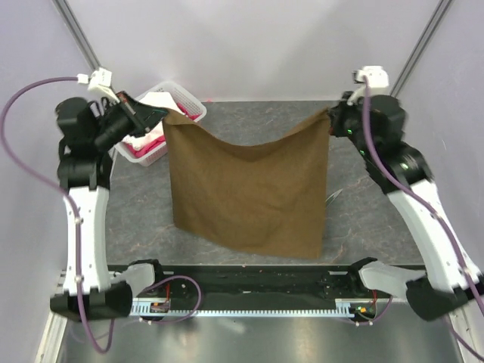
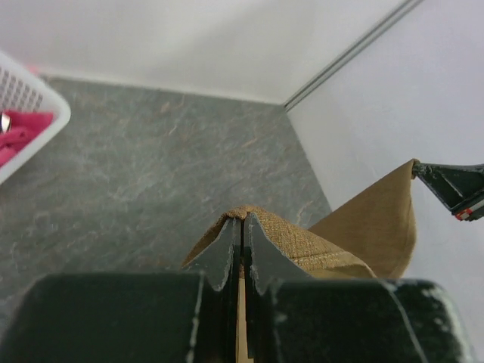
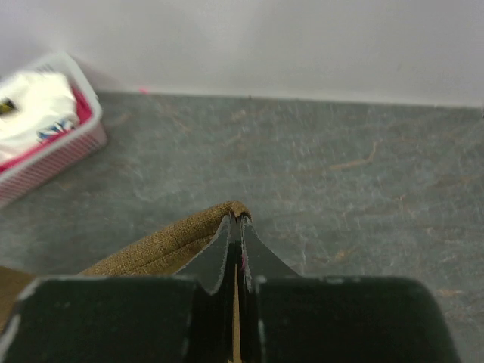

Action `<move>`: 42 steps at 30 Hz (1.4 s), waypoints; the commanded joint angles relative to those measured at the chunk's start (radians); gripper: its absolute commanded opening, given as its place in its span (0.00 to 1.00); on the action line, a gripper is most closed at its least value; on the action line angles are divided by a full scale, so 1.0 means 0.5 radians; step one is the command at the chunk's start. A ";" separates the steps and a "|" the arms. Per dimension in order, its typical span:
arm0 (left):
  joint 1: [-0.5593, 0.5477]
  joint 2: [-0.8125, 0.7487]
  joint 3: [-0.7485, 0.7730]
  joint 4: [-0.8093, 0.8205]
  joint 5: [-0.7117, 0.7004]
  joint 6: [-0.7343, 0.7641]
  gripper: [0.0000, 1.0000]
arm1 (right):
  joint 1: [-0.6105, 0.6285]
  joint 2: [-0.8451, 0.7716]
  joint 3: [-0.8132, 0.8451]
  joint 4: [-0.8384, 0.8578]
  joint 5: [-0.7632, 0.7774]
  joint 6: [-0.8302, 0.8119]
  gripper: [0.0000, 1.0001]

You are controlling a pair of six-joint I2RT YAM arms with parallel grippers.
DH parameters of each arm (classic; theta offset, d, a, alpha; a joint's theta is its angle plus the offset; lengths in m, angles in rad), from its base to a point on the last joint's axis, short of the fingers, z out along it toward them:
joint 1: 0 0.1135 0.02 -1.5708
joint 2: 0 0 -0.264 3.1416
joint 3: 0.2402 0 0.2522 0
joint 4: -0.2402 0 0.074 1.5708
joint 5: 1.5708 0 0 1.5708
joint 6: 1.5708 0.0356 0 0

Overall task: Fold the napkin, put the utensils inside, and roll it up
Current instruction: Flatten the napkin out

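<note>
The brown napkin (image 1: 246,189) hangs stretched between my two grippers, sagging in the middle. Its lower edge lies near the table's front. My left gripper (image 1: 161,116) is shut on the napkin's upper left corner, and the fabric (image 2: 318,246) bunches over its tips (image 2: 242,224). My right gripper (image 1: 331,115) is shut on the upper right corner, where cloth (image 3: 151,249) folds over its closed fingers (image 3: 236,225). A slim pale utensil (image 1: 333,196) peeks out on the table by the napkin's right edge, mostly hidden.
A white basket (image 1: 189,98) with pink and white folded cloths stands at the back left, just behind my left gripper; it also shows in the wrist views (image 2: 34,121) (image 3: 68,140). Grey tabletop (image 1: 355,204) lies bare to the right of the napkin. Walls close in behind.
</note>
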 commanded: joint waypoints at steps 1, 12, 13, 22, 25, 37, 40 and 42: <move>-0.011 0.250 -0.022 0.286 0.037 -0.018 0.02 | -0.029 0.224 0.060 0.194 0.147 -0.064 0.00; -0.063 0.355 0.132 0.504 0.076 0.025 0.02 | -0.048 0.326 0.198 0.271 0.114 -0.178 0.00; -0.060 0.273 0.098 0.495 0.079 0.022 0.02 | -0.051 0.292 0.165 0.271 0.089 -0.187 0.00; -0.060 -0.295 0.174 -0.025 -0.113 0.151 0.02 | -0.048 -0.236 0.134 0.029 -0.036 -0.193 0.00; -0.063 -0.366 0.361 -0.302 -0.163 0.175 0.02 | -0.048 -0.362 0.229 -0.076 -0.082 -0.157 0.00; -0.063 0.099 0.212 -0.141 -0.077 0.089 0.02 | -0.087 0.140 0.064 0.113 0.068 -0.175 0.00; -0.063 0.393 0.034 0.046 -0.034 0.111 0.02 | -0.188 0.422 -0.093 0.319 -0.088 -0.117 0.00; -0.060 0.544 -0.052 0.178 -0.022 0.108 0.02 | -0.238 0.664 -0.164 0.436 -0.199 -0.077 0.00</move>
